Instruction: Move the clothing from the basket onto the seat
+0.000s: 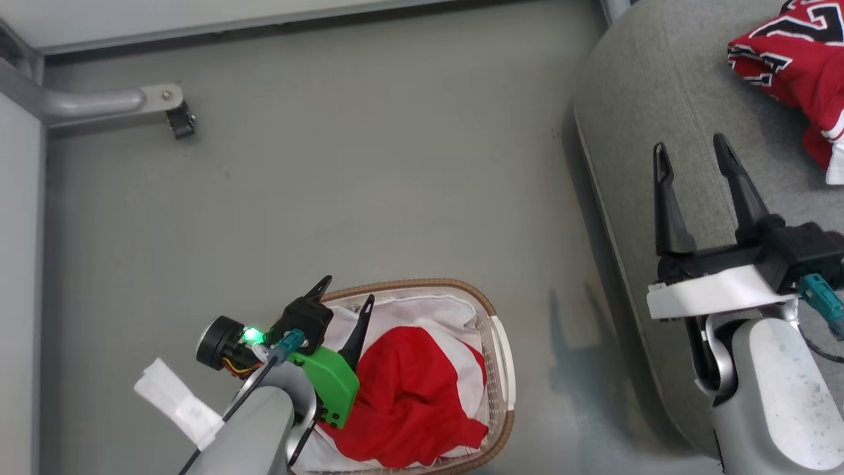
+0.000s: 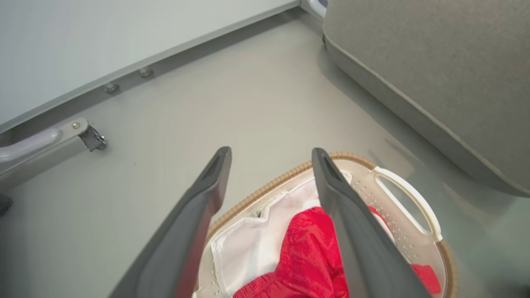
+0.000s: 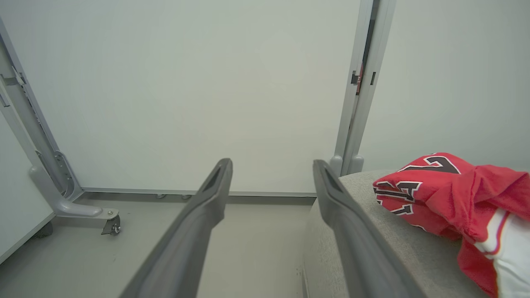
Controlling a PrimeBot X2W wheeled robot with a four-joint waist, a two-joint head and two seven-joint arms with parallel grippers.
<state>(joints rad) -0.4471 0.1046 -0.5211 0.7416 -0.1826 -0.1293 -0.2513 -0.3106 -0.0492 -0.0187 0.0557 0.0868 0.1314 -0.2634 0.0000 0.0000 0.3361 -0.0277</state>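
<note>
A red jersey [image 1: 801, 72] with black numerals lies crumpled on the grey seat [image 1: 666, 99] at the upper right; the right wrist view shows the jersey [image 3: 451, 194] on the seat cushion [image 3: 397, 256]. The other red garment [image 1: 412, 396] lies in the white basket [image 1: 499, 343] on its white liner [image 1: 428, 310]. My left gripper [image 1: 344, 292] hangs open over the basket's left rim, nothing between its fingers. The left wrist view has the red garment [image 2: 306, 252] under those fingers, inside the basket [image 2: 408, 198]. My right gripper [image 1: 692, 148] is open above the seat's front edge, empty.
A grey metal frame leg with a black caster [image 1: 179, 122] stands on the grey floor at the upper left. White wall panels [image 3: 186, 82] and a metal post [image 3: 360, 91] close off the far side. A white tag [image 1: 175, 399] hangs off my left arm.
</note>
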